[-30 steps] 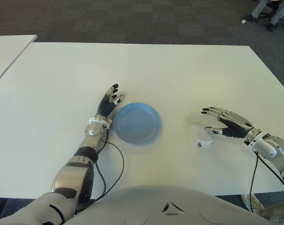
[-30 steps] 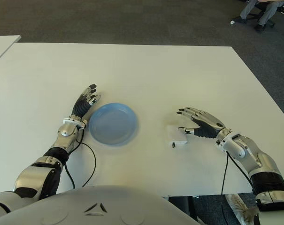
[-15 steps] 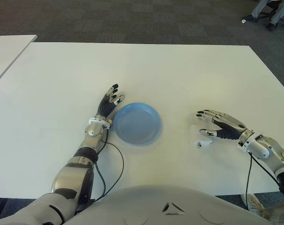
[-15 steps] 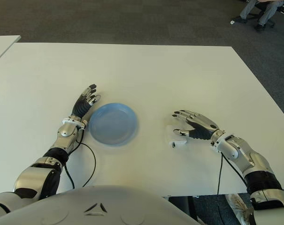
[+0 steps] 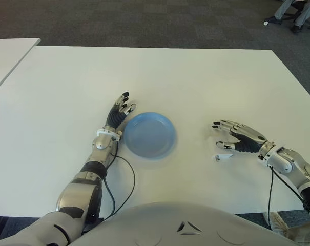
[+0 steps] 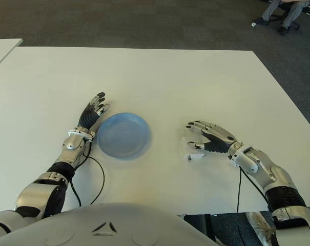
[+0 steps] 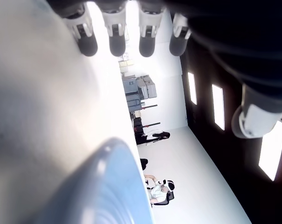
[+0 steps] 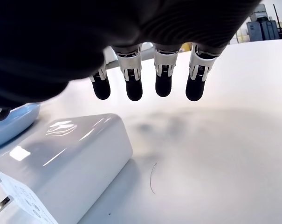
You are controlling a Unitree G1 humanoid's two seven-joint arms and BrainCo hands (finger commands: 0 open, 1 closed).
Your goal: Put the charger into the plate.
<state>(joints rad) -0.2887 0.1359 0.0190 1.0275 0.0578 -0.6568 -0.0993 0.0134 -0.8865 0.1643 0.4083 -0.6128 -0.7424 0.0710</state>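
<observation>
Hovering right hand [image 6: 208, 138] above one charger [image 6: 191, 148].

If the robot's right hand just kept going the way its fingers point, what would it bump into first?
Most likely the blue plate, which lies on the table beyond the open right hand's fingertips. How high the hand hovers is unclear, so it might pass over the plate.

The white charger [image 6: 191, 149] sits on the white table [image 6: 160, 82], so its edges are hard to see in the eye views. The right hand [image 6: 211, 138] covers part of it. In the right wrist view the charger's prong end is cut off at the picture's edge.
</observation>
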